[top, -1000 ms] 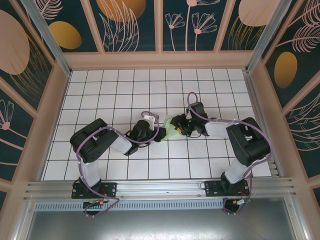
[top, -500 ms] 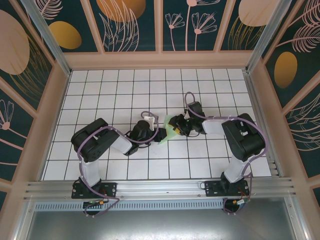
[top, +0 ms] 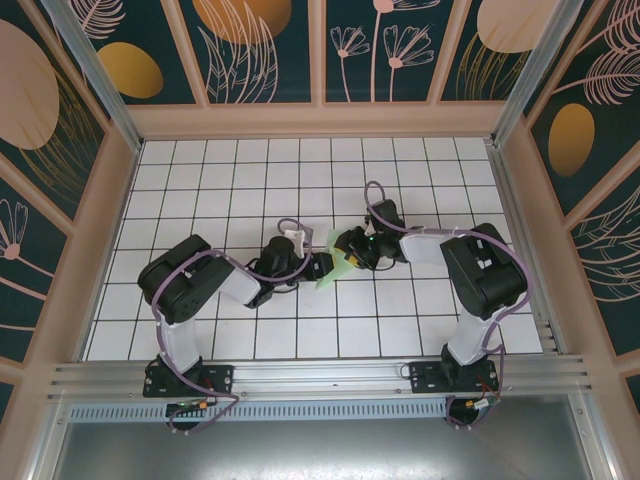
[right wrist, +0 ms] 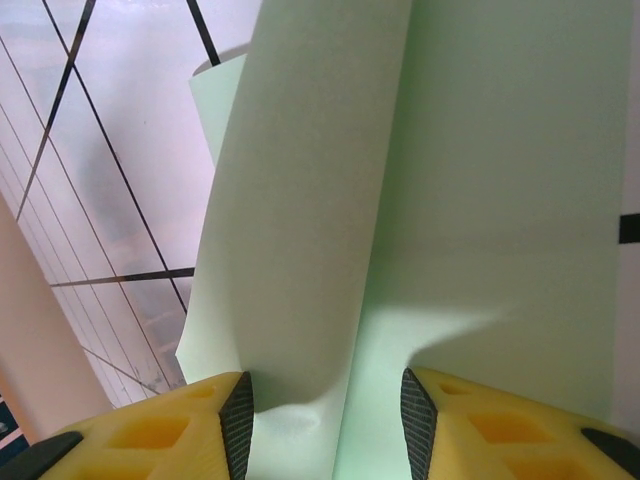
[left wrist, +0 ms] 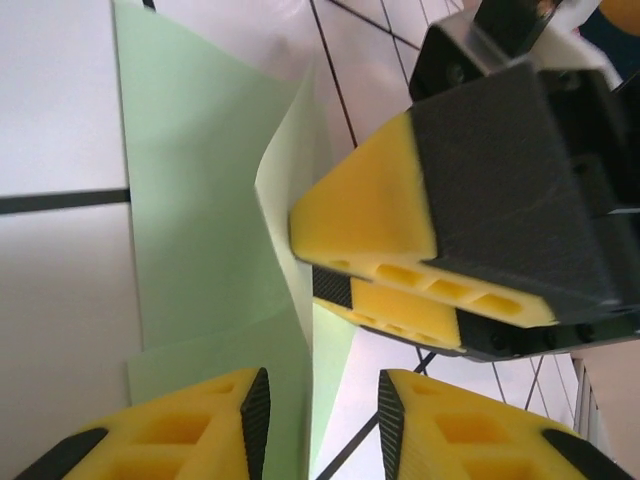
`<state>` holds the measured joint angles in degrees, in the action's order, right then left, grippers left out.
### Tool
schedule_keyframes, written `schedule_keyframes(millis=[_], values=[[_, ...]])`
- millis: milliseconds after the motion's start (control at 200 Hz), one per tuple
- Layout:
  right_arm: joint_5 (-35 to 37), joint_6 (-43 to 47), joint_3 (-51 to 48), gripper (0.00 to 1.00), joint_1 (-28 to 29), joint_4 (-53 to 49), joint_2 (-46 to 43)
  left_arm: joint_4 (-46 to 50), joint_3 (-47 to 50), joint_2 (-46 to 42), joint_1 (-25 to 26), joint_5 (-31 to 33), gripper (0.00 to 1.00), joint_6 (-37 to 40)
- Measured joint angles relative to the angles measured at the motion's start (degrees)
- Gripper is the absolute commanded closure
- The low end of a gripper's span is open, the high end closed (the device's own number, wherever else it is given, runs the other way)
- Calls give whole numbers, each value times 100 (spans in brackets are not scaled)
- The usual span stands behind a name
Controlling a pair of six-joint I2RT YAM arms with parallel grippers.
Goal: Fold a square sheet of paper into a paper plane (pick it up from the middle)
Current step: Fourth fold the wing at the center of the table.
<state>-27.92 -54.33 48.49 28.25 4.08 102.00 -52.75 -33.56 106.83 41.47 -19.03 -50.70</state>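
From above, the thin pale mint-green square sheet of paper [top: 328, 272] is seen mid-way across the white gridded tabletop [top: 200, 180], hemmed between the left gripper [top: 318, 266] and right gripper [top: 350, 250], which crowd each other. At the left wrist, pads are parted loosely about a flap. At the right wrist, a raised ridge stands between the parted pads, presumably for creasing.
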Motion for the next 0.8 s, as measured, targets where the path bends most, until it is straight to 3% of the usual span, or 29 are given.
schedule_keyframes(millis=[100, 280, 480, 801], values=[[48, 0, 103, 52, 24, -164, 42, 310, 37, -446, -44, 109, 59, 20], [129, -2, 269, 50, 61, -407, 96, 837, -2, -1012, -57, 297, 65, 46], [153, -2, 398, 47, 79, -592, 146, 997, -74, -979, -57, 83, 74, 0], [164, -4, 562, 45, 90, -809, 221, 1025, -350, -490, -26, -417, 78, 2]])
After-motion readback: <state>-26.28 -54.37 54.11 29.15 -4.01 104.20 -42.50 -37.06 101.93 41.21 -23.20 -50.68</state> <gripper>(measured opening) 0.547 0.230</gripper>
